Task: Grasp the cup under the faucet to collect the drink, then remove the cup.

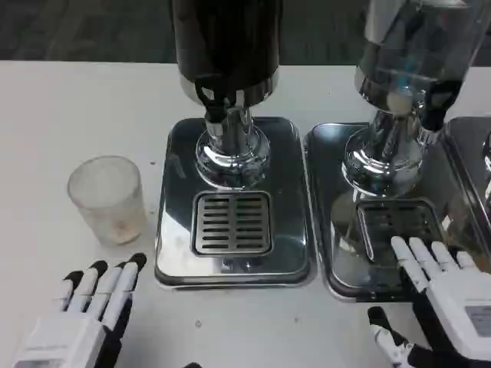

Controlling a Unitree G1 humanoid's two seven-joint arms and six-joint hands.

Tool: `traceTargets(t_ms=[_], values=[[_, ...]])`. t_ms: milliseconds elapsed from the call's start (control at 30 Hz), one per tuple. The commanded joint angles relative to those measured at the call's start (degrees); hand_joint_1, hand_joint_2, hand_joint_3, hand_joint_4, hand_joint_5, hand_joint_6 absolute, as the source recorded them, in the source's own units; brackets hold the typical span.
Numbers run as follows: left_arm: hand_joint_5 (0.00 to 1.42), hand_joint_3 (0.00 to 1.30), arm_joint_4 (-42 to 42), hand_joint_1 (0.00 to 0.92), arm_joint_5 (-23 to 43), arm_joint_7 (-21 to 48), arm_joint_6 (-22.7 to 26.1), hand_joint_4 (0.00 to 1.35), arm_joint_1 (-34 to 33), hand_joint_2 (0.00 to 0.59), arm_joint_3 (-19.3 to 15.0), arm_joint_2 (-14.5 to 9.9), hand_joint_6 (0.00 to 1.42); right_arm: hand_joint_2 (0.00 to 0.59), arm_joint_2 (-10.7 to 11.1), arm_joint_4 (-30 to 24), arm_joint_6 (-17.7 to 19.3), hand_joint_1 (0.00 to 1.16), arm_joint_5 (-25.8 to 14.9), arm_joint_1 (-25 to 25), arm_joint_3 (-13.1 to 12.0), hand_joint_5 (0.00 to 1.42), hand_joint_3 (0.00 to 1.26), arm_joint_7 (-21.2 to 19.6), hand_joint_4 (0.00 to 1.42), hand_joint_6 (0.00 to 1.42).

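A clear frosted plastic cup (107, 198) stands upright on the white table, left of the dark drink dispenser (226, 46). The dispenser's black faucet (212, 98) hangs above a slotted drip grate (232, 223), and nothing stands under it. My left hand (88, 310) lies low at the near left, just below the cup and apart from it, fingers straight and holding nothing. At the near right, my right hand (441, 291) rests flat with its fingers reaching onto the second dispenser's tray (337, 261), also holding nothing.
The dark dispenser sits on a shiny steel base (175, 230). A second dispenser (410, 54) with a clear tank stands to its right on its own steel base. Bare white table lies to the far left and along the front edge.
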State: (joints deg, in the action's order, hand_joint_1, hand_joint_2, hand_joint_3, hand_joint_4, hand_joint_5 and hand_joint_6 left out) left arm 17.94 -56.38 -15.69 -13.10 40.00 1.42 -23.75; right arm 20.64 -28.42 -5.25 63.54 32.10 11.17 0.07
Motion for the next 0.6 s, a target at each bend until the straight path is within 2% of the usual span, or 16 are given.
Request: traceTargets(t_ms=[33, 400, 600], values=[[0.00, 0.00, 0.3, 0.000, 0.8, 0.4, 0.8, 0.00, 0.4, 0.112, 0.4, 0.0, 0.00, 0.472, 0.1, 0.4, -0.1, 0.26, -0.8, -0.5, -0.4, 0.00, 0.00, 0.7, 0.00, 0.00], [0.00, 0.00, 0.1, 0.000, 1.6, -0.2, 0.7, 0.00, 0.6, 0.109, 0.5, -0.3, 0.00, 0.469, -0.1, 0.7, -0.1, 0.25, -2.3, -1.0, -0.4, 0.00, 0.00, 1.2, 0.00, 0.00], [0.00, 0.00, -1.5, 0.000, 5.0, -4.5, -3.4, 0.00, -0.2, 0.106, -1.6, -1.1, 0.00, 0.469, -1.1, 0.5, -0.5, 0.25, -2.2, -1.1, 0.5, 0.00, 0.00, 1.2, 0.00, 0.00]])
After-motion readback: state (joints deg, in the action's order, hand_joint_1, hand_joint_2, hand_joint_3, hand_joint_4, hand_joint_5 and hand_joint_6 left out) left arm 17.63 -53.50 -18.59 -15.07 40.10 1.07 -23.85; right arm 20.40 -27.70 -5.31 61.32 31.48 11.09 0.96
